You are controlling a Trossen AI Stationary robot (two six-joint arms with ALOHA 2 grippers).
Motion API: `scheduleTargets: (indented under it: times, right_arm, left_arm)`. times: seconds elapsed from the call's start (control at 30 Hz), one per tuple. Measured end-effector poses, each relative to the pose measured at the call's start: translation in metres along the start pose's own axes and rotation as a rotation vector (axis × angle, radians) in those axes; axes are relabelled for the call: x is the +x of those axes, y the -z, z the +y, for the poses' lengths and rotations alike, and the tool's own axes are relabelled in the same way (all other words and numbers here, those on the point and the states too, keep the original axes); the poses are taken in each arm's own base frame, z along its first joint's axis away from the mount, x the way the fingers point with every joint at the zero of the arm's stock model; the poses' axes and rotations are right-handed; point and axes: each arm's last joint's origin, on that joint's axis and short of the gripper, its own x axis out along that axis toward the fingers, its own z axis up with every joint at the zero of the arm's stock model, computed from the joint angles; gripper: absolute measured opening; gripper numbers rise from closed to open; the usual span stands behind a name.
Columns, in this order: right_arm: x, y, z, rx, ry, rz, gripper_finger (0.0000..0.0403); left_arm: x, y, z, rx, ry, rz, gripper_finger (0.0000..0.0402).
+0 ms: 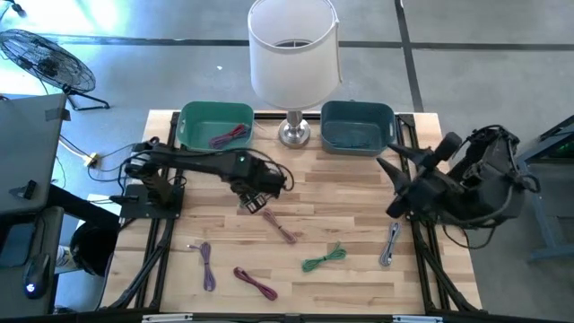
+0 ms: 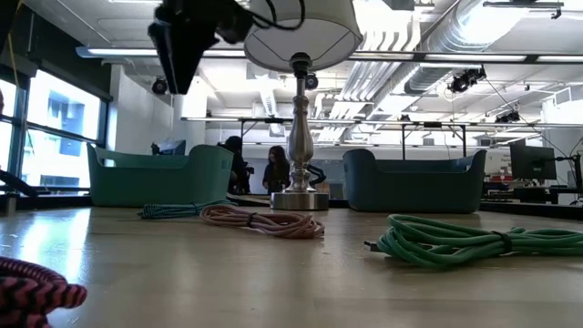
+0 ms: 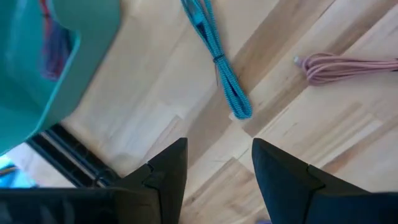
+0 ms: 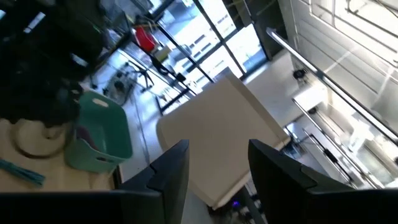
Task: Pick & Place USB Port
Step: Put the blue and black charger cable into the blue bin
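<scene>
My left gripper (image 1: pixel 260 187) (image 3: pixel 217 146) hangs open above the middle of the table and touches nothing. Just below and ahead of it a blue braided USB cable (image 3: pixel 219 62) (image 2: pixel 173 211) lies flat on the wood. A pink cable (image 3: pixel 348 65) (image 1: pixel 280 228) lies beside it. More coiled cables lie toward the near edge: green (image 1: pixel 323 258), grey (image 1: pixel 390 244), purple (image 1: pixel 206 266) and red (image 1: pixel 256 283). A green bin (image 1: pixel 215 126) holds a red cable (image 1: pixel 230 136). My right gripper (image 1: pixel 395 188) (image 4: pixel 217 146) waits open at the table's right edge, raised.
A blue bin (image 1: pixel 357 127) stands at the far edge, right of a lamp (image 1: pixel 294 54) whose metal base (image 1: pixel 294 135) sits between the two bins. The wood between the cables is bare. People show in the room beyond the table.
</scene>
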Motion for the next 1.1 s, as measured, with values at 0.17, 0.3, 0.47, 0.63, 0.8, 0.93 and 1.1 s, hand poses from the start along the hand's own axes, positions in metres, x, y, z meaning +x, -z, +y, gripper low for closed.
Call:
scheduleTargets:
  times: [0.17,0.3,0.47,0.63,0.8,0.93,1.1]
  right_arm:
    - [-0.01,-0.001,0.001,0.005,-0.031,-0.034,0.0157]
    - [-0.013,-0.002,0.001,0.022,-0.043,-0.046,0.0157]
    - [-0.016,-0.001,0.001,0.022,-0.037,-0.039,0.0157]
    - [-0.016,-0.001,0.001,0.025,-0.035,-0.037,0.0157]
    - [-0.016,-0.001,0.001,0.021,-0.036,-0.038,0.0157]
    - [-0.016,-0.002,0.001,0.017,-0.038,-0.04,0.0157]
    - [-0.016,-0.001,0.002,-0.002,-0.047,-0.05,0.0157]
  left_arm:
    - [0.007,-0.021,0.01,0.033,0.072,-0.012,0.0174]
    - [0.01,-0.029,0.016,0.055,0.098,-0.02,0.0175]
    - [0.037,-0.027,0.02,0.041,0.106,0.081,0.0175]
    - [0.081,-0.022,0.013,0.031,0.169,0.127,0.0175]
    - [0.113,-0.016,0.006,0.029,0.237,0.114,0.0175]
    - [0.126,-0.011,0.007,0.029,0.198,0.106,0.0175]
    - [0.131,-0.011,0.007,0.028,0.173,0.065,0.0175]
